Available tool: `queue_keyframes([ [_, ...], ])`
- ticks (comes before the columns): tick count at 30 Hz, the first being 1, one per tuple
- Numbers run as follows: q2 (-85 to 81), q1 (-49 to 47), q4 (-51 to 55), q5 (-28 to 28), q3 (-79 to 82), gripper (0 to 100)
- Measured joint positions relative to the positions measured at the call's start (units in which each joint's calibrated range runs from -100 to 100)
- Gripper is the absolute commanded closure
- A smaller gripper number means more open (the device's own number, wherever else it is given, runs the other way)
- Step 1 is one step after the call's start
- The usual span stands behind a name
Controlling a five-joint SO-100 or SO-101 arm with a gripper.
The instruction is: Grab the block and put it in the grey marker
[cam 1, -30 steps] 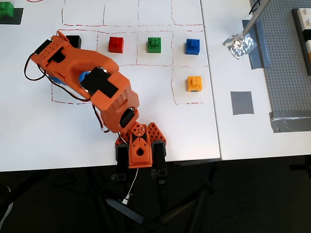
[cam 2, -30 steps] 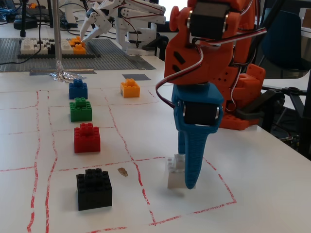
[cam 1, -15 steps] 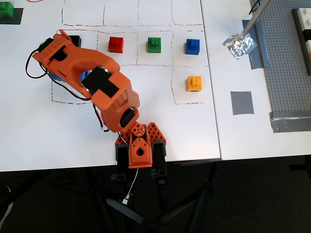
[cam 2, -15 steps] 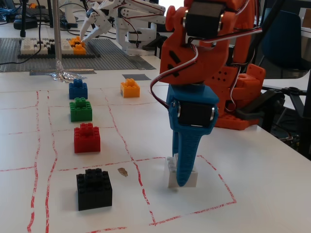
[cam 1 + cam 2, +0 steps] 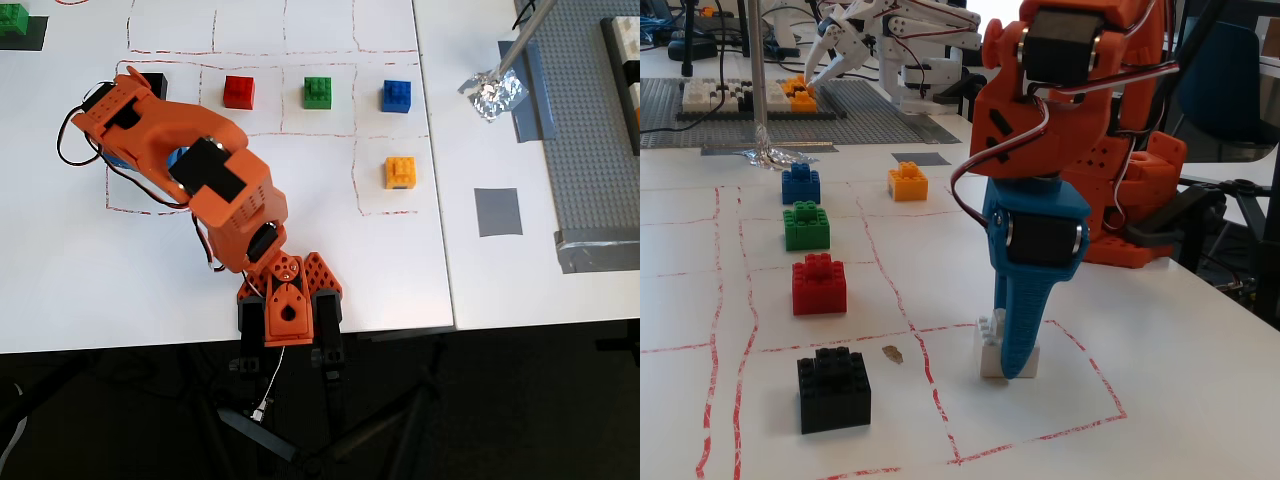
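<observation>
The white block (image 5: 989,343) stands on the table inside a red-lined square, in the fixed view. My gripper (image 5: 1010,360) points straight down at it. Its blue finger (image 5: 1025,310) stands against the block's near face with its tip at table height. The other finger is hidden, so I cannot tell whether the jaws are closed on the block. In the overhead view the orange arm (image 5: 160,130) covers both block and gripper. The grey marker (image 5: 497,211) lies flat on the right part of the table, far from the gripper. It also shows in the fixed view (image 5: 920,159).
A black brick (image 5: 833,388) sits close to the block, with red (image 5: 819,284), green (image 5: 806,226), blue (image 5: 800,185) and orange (image 5: 907,183) bricks in the other squares. Crumpled foil (image 5: 493,95) and a grey studded baseplate (image 5: 590,130) lie beyond the marker.
</observation>
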Motion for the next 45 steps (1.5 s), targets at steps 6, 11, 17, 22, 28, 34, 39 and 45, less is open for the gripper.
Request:
queue_keyframes([
  [6,-0.9,0.0,4.7,0.0,0.0,100],
  [11,-9.8,0.6,11.7,-0.6,-0.6,100],
  [17,-19.0,6.8,22.1,-1.2,-3.1,100],
  [22,-23.8,14.5,33.1,-0.9,-7.6,100],
  [28,-27.3,30.6,41.3,0.8,-13.7,100],
  [34,-32.8,51.3,41.4,4.3,-17.4,100],
  [39,-32.8,65.9,41.4,7.7,-18.7,100],
  [45,-32.7,85.9,41.4,12.8,-18.7,100],
])
